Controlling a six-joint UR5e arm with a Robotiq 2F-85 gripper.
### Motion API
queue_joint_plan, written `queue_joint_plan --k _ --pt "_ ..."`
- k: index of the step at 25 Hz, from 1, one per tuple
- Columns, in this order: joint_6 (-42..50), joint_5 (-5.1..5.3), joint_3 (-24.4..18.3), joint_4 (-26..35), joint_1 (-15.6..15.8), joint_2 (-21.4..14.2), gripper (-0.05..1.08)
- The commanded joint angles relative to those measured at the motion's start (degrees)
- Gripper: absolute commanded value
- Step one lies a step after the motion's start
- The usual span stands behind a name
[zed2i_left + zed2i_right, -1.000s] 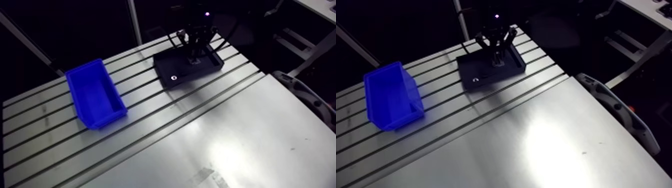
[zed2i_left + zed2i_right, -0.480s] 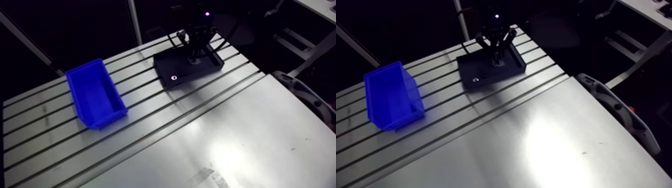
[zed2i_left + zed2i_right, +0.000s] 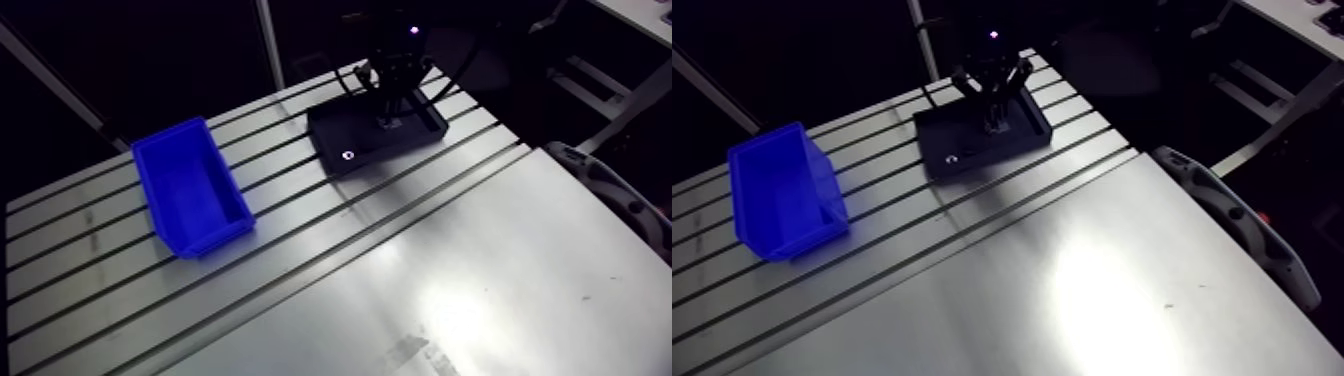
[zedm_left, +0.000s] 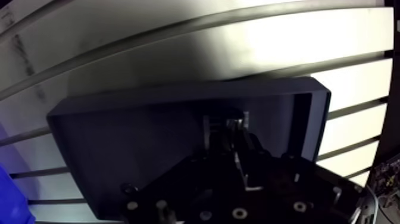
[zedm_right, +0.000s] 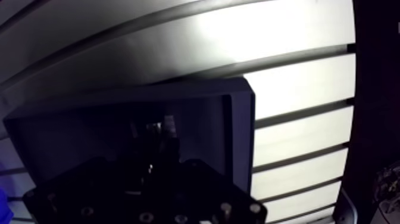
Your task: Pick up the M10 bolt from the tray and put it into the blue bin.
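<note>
A black tray lies across the table's slots at the far side. My gripper reaches down into the tray, and in the arm view it stands over the tray's right half. In the wrist view its fingers stand close together with a small metallic piece, the M10 bolt, pressed between their tips. Most of the bolt is hidden by the fingers. The blue bin sits well to the left of the tray, its open side up, with nothing showing inside.
A small shiny ring-shaped part lies in the tray's near left corner. The slotted aluminium table stretches wide and smooth toward the near side. A curved grey piece sits by the table's right edge.
The gripper's fingers have drawn together inside the tray; earlier they stood wider apart. The tray and the bin have not moved.
</note>
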Motion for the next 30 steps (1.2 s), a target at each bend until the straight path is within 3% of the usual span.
queue_joint_plan --k 1,9,12,16,26,30 --pt "0.0 0.0 -0.02 -0.26 0.0 -0.16 0.85" --pt "-0.35 -0.18 -0.11 -0.09 -0.17 -0.87 1.01" --pt "-0.35 -1.5 0.07 0.18 -0.17 -1.48 1.05" --pt "-0.97 -2.02 0.16 2.11 -0.17 -2.98 1.07" --pt "-8.79 -2.02 -1.43 15.56 0.0 -10.89 1.07" --pt "-13.63 -2.11 -1.87 18.82 2.11 -14.58 1.06"
